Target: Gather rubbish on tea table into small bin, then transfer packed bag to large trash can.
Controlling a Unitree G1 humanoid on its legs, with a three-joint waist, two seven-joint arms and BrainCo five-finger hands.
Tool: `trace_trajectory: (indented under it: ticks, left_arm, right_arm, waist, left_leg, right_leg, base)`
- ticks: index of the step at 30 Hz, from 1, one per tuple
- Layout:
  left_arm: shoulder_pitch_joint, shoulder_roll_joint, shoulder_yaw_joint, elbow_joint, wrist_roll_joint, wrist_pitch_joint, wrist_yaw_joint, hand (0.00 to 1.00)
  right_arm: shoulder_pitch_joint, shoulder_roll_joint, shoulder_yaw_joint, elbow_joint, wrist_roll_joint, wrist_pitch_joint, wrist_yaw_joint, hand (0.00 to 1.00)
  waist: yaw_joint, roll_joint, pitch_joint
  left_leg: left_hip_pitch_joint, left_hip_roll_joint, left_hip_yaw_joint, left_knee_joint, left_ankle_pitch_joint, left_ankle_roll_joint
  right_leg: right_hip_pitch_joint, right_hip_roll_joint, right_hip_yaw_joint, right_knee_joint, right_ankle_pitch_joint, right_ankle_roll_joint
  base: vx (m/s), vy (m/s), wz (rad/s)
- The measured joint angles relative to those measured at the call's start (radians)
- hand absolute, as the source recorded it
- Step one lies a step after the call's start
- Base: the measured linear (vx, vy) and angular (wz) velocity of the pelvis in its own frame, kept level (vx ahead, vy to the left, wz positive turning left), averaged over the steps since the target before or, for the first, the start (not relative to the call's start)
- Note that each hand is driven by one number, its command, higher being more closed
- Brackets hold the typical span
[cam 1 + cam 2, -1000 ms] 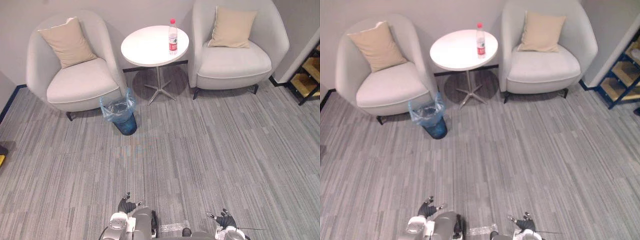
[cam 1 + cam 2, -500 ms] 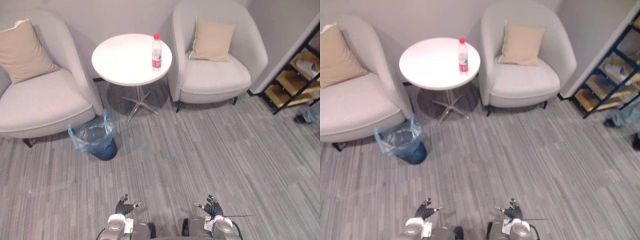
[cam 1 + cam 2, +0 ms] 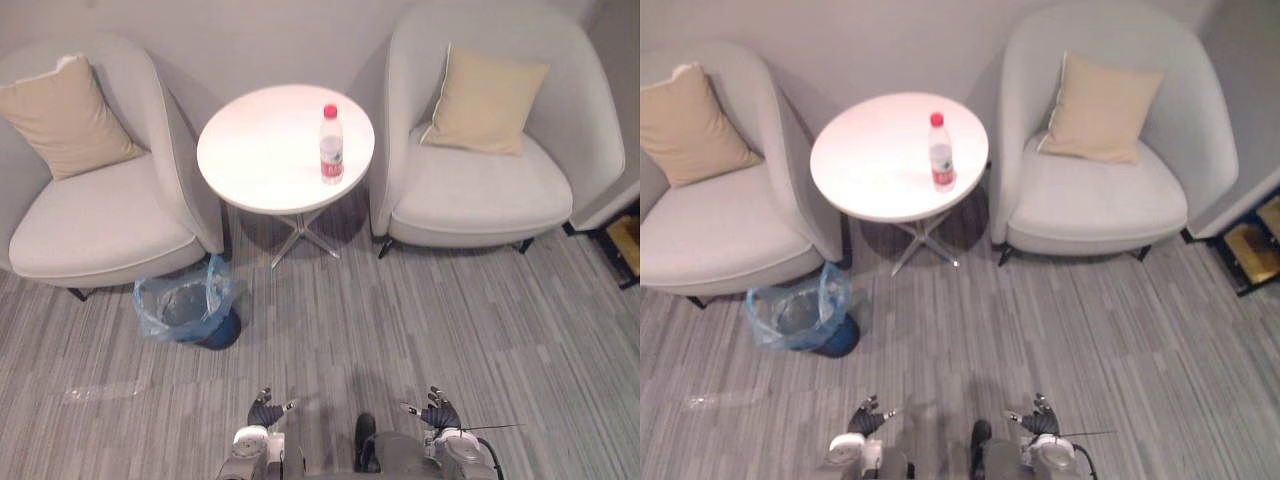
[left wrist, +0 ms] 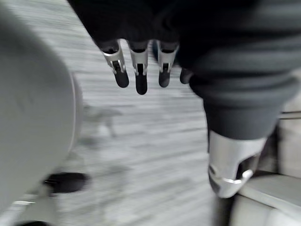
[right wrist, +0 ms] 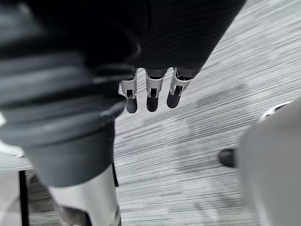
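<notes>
A plastic bottle [image 3: 331,145] with a red cap and red label stands upright on the round white tea table [image 3: 260,150] between two armchairs. The small bin [image 3: 190,310], lined with a blue plastic bag, sits on the carpet left of the table's foot, by the left armchair. My left hand [image 3: 267,413] and right hand [image 3: 437,413] hang low at the bottom of the eye views, far from the table. Both hold nothing; the left hand's fingers [image 4: 138,70] and the right hand's fingers [image 5: 151,94] hang relaxed over the carpet.
Two pale grey armchairs flank the table, the left armchair [image 3: 100,220] and the right armchair [image 3: 490,190], each with a beige cushion. A clear wrapper or bottle [image 3: 105,392] lies on the grey carpet at lower left. A dark shelf corner [image 3: 625,240] shows at the right edge.
The whole view has shifted: the table and chairs now sit further right and closer, and the shelf has slid mostly out at the right. Both hands stay low and relaxed.
</notes>
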Motion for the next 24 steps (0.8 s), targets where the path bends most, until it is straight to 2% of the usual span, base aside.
trace_trajectory:
  ticks: [2,4,5,6,7,8,9,11,12,13,15,16,19,21,22,23,24]
  left_arm:
    - [-0.014,0.0,-0.025,0.0,0.0,0.0,-0.001,0.0]
    - [-0.013,0.001,-0.04,0.0,0.0,-0.002,-0.001,0.0]
    - [-0.013,0.002,-0.049,0.0,-0.001,-0.005,-0.002,0.0]
    - [-0.012,0.007,-0.057,0.001,0.0,-0.012,-0.002,0.0]
    - [-0.015,0.015,-0.057,0.001,0.0,-0.015,-0.001,0.0]
    - [-0.016,0.025,-0.057,0.0,0.0,-0.017,-0.002,0.0]
    - [-0.016,0.029,-0.058,0.002,-0.001,-0.018,-0.003,0.0]
    - [-0.016,0.034,-0.059,0.016,-0.001,-0.016,-0.004,0.0]
    - [-0.015,0.041,-0.061,0.024,-0.002,-0.014,-0.004,0.0]
    - [-0.015,0.052,-0.076,0.042,-0.001,-0.012,-0.008,0.0]
    - [-0.012,0.08,-0.098,0.063,-0.001,-0.011,-0.013,0.0]
    - [-0.01,0.09,-0.096,0.075,-0.001,-0.01,-0.012,0.0]
    - [-0.006,0.096,-0.095,0.08,-0.001,0.004,-0.012,0.0]
    - [-0.007,0.094,-0.095,0.08,-0.001,0.005,-0.012,0.0]
    - [-0.002,0.096,-0.095,0.08,-0.001,0.006,-0.012,0.0]
    - [0.001,0.102,-0.097,0.081,-0.001,0.005,-0.012,0.0]
    - [0.0,0.107,-0.097,0.082,-0.001,0.005,-0.014,0.0]
  right_arm:
    - [-0.011,0.002,-0.008,0.002,0.001,0.0,-0.002,0.0]
    - [-0.01,0.003,-0.008,0.017,0.001,0.0,-0.004,0.0]
    - [-0.012,0.004,-0.007,0.028,0.0,0.001,-0.006,0.0]
    - [-0.016,0.007,-0.004,0.045,0.0,0.001,-0.007,0.0]
    - [-0.02,0.014,0.001,0.047,0.0,0.001,-0.008,0.0]
    - [-0.029,0.024,0.009,0.049,-0.001,0.001,-0.007,0.0]
    - [-0.032,0.028,0.015,0.055,-0.002,0.001,-0.004,0.0]
    - [-0.031,0.032,0.015,0.077,-0.006,0.002,0.001,0.0]
    - [-0.033,0.032,0.015,0.075,-0.014,0.002,0.002,0.0]
    - [-0.033,0.032,0.014,0.072,-0.038,0.0,0.003,0.0]
    - [-0.032,0.033,0.015,0.074,-0.045,0.001,0.012,0.0]
    - [-0.032,0.034,0.015,0.078,-0.046,0.001,0.015,0.0]
    - [-0.035,0.031,0.014,0.078,-0.053,0.001,0.02,0.0]
    - [-0.042,0.023,0.014,0.075,-0.07,0.001,0.021,0.0]
    - [-0.042,0.024,0.014,0.073,-0.072,0.001,0.021,0.0]
    - [-0.036,0.028,0.014,0.073,-0.072,0.001,0.021,0.0]
    - [-0.024,0.029,0.014,0.074,-0.072,0.001,0.021,0.0]
  waist:
    - [0.007,0.003,-0.001]
    - [0.01,0.004,-0.001]
    - [0.017,0.01,-0.005]
    - [0.028,0.005,-0.007]
    - [0.032,-0.005,-0.015]
    - [0.033,-0.023,-0.015]
    - [0.034,-0.027,-0.016]
    - [0.035,-0.029,-0.017]
    - [0.035,-0.035,-0.02]
    - [0.027,-0.044,-0.023]
    - [0.014,-0.056,-0.037]
    - [0.013,-0.06,-0.041]
    - [0.006,-0.057,-0.045]
    - [0.004,-0.039,-0.035]
    - [0.0,-0.039,-0.036]
    - [-0.003,-0.053,-0.042]
    - [-0.006,-0.086,-0.051]
  left_leg:
    - [-0.051,-0.04,0.038,-0.198,0.001,0.002]
    - [-0.049,-0.094,0.047,-0.456,0.06,0.011]
    - [-0.044,-0.117,0.042,-0.576,0.145,0.026]
    - [-0.036,-0.125,0.041,-0.593,0.235,0.057]
    - [-0.034,-0.141,0.047,-0.589,0.234,0.066]
    - [-0.034,-0.151,0.063,-0.577,0.199,0.084]
    - [-0.027,-0.151,0.073,-0.558,0.176,0.089]
    - [0.037,-0.154,0.094,-0.558,0.131,0.104]
    - [0.078,-0.165,0.098,-0.571,0.117,0.11]
    - [0.122,-0.18,0.095,-0.579,0.095,0.114]
    - [0.189,-0.199,0.086,-0.607,0.075,0.117]
    - [0.219,-0.201,0.08,-0.63,0.073,0.116]
    - [0.261,-0.181,0.043,-0.668,0.074,0.116]
    - [0.287,-0.146,0.025,-0.678,0.069,0.107]
    - [0.294,-0.138,0.007,-0.678,0.067,0.093]
    - [0.299,-0.145,-0.01,-0.678,0.061,0.081]
    - [0.308,-0.169,-0.039,-0.677,0.045,0.054]
  right_leg:
    - [0.04,-0.017,-0.005,-0.045,-0.011,0.018]
    - [0.077,-0.035,-0.012,-0.069,-0.027,0.041]
    - [0.097,-0.035,-0.012,-0.079,-0.043,0.056]
    - [0.104,-0.036,0.007,-0.072,-0.06,0.074]
    - [0.105,-0.052,0.021,-0.069,-0.07,0.087]
    - [0.092,-0.069,0.043,-0.041,-0.077,0.1]
    - [0.073,-0.079,0.059,0.022,-0.086,0.115]
    - [-0.009,-0.095,0.116,0.29,-0.103,0.152]
    - [-0.061,-0.107,0.148,0.446,-0.096,0.192]
    - [-0.111,-0.123,0.165,0.597,-0.102,0.217]
    - [-0.166,-0.156,0.133,0.701,-0.136,0.193]
    - [-0.185,-0.164,0.11,0.677,-0.154,0.183]
    - [-0.23,-0.148,0.081,0.497,-0.17,0.155]
    - [-0.243,-0.112,0.098,0.362,-0.154,0.151]
    - [-0.236,-0.089,0.124,0.265,-0.107,0.15]
    - [-0.226,-0.087,0.153,0.179,-0.019,0.136]
    - [-0.225,-0.105,0.159,0.139,0.075,0.124]
  base:
    - [0.29,0.022,0.07]
    - [0.29,0.098,0.15]
    - [0.34,0.166,-0.05]
    - [0.35,0.172,-0.12]
    - [0.38,0.165,-0.21]
    - [0.38,0.152,-0.14]
    - [0.43,0.21,-0.16]
    - [0.38,0.22,-0.21]
    - [0.33,0.165,-0.11]
    - [0.27,0.097,0.05]
    - [0.33,0.073,0.22]
    - [0.33,0.036,0.25]
    - [0.32,-0.042,0.33]
    - [0.28,-0.116,0.21]
    - [0.26,-0.147,0.34]
    - [0.29,-0.211,0.53]
    - [0.29,-0.213,0.55]
